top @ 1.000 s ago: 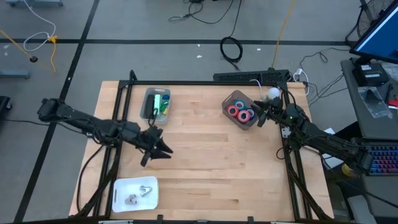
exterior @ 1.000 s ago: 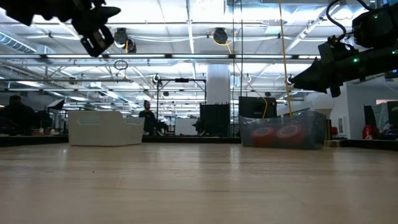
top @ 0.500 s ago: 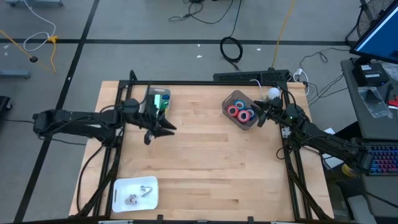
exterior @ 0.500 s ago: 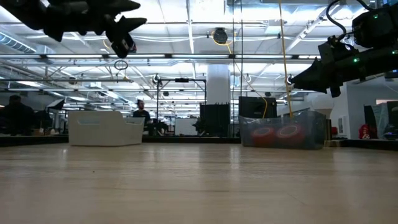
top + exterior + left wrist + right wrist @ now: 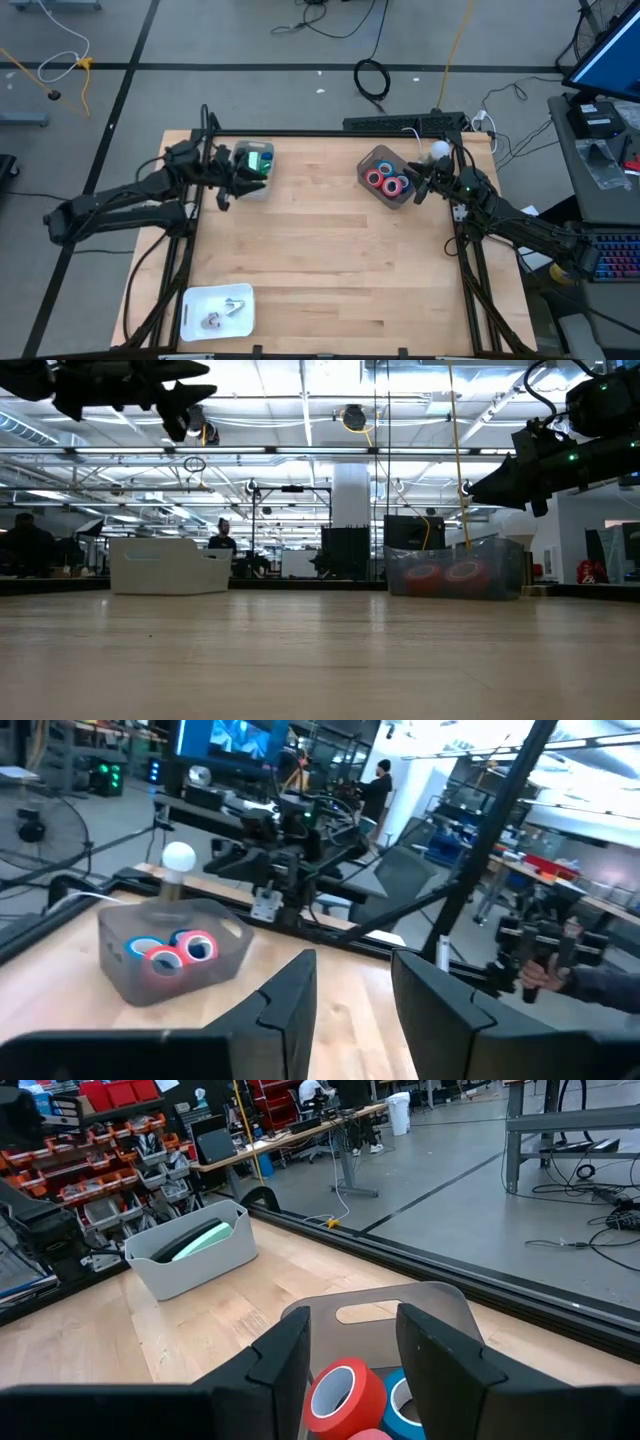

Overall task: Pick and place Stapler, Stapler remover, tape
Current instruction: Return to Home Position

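Red and blue tape rolls (image 5: 388, 182) lie in a clear bin (image 5: 372, 160) at the table's far right; the right wrist view shows a red roll (image 5: 343, 1392) and a blue one (image 5: 408, 1402). A green stapler (image 5: 260, 163) lies in a grey bin (image 5: 240, 158) at the far left. My left gripper (image 5: 238, 182) hovers open at that bin's near side, high above the table (image 5: 178, 405), its fingers (image 5: 290, 1005) empty. My right gripper (image 5: 420, 186) hangs open at the tape bin's right side, above its rim (image 5: 385, 1295).
A white tray (image 5: 195, 300) at the near left corner holds small metal pieces (image 5: 232, 306). Bare wood lies between the two bins and across the table's middle. A black frame (image 5: 330, 131) rims the table. People stand in the room beyond the far edge.
My left gripper has swung from the table's left middle toward the far edge and now hovers at the grey stapler bin's near side, staying high and open. The right arm and both bins have kept still.
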Robot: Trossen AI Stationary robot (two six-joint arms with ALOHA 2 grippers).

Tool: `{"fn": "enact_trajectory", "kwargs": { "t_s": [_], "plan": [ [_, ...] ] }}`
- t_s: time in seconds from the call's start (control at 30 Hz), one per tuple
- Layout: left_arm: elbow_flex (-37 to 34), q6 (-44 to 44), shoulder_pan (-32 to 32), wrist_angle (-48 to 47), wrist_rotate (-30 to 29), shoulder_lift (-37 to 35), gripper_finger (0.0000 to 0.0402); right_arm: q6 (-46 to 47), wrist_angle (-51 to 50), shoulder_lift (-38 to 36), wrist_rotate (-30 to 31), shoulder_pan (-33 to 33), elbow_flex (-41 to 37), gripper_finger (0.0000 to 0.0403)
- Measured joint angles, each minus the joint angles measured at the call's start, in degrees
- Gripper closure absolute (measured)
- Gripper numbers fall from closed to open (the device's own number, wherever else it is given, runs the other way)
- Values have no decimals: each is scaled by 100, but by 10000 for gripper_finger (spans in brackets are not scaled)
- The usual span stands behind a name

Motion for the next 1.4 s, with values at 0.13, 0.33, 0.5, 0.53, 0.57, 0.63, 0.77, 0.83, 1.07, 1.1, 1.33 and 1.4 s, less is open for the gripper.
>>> {"fn": "enact_trajectory", "kwargs": {
  "t_s": [0.13,0.33,0.5,0.53,0.57,0.63,0.77,0.83,1.07,1.1,1.33,1.4],
  "plan": [
    [0,-36,-35,-725,17,-524,266,-21,0,-1,0,1,0,261],
    [0,-36,-639,-1469,-1315,-1279,266,130,46,-1,0,0,0,261],
    [1,29,-1452,-1950,-2318,-1639,266,303,46,-1,0,-1,0,261],
    [0,45,-1619,-2054,-2510,-1679,266,303,46,-1,0,1,0,261],
    [0,76,-1780,-2145,-2718,-1707,266,303,46,0,0,-1,0,261],
    [0,157,-2069,-2259,-3123,-1773,266,294,45,-1,0,-1,0,261],
    [0,362,-2397,-2530,-3604,-2017,266,253,39,-1,7,1,0,261],
    [0,384,-2446,-2741,-3700,-2181,266,209,39,-1,8,1,0,261],
    [-56,646,-2455,-3051,-3813,-2759,266,193,39,-1,12,1,0,261],
    [-146,675,-2455,-3021,-3815,-2863,266,191,39,-1,13,0,0,261],
    [-1255,459,-2455,-2519,-3817,-3736,266,170,39,-1,17,0,0,261],
    [-1478,431,-2455,-2502,-3819,-4008,266,141,39,-1,18,1,0,261]
  ]
}}
